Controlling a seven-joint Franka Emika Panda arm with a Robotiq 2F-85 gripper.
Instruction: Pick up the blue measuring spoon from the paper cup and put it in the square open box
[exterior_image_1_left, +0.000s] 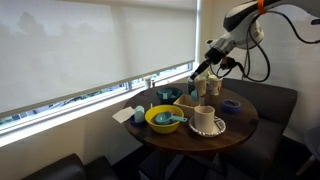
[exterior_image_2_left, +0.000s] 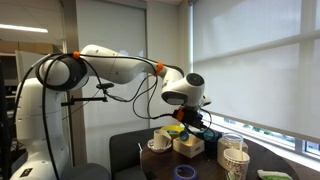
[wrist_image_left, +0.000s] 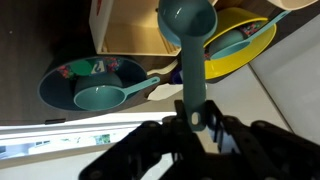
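Note:
My gripper (wrist_image_left: 196, 118) is shut on the handle of the blue measuring spoon (wrist_image_left: 188, 35), whose bowl points away from the wrist. In the wrist view the spoon's bowl lies over the edge between the tan square open box (wrist_image_left: 130, 30) and a yellow bowl (wrist_image_left: 250, 42). In both exterior views the gripper (exterior_image_1_left: 201, 70) (exterior_image_2_left: 190, 120) hangs above the table, just over the box (exterior_image_1_left: 187, 101) (exterior_image_2_left: 188, 146). The paper cup (exterior_image_1_left: 213, 87) (exterior_image_2_left: 236, 161) stands beside the box.
A round table (exterior_image_1_left: 235, 130) holds a yellow bowl with a teal spoon (exterior_image_1_left: 163, 118), a white mug on a plate (exterior_image_1_left: 206, 121), a blue bowl holding another teal spoon (wrist_image_left: 90, 88), and a small blue object (exterior_image_1_left: 231, 104). A window runs behind; a bench seat surrounds the table.

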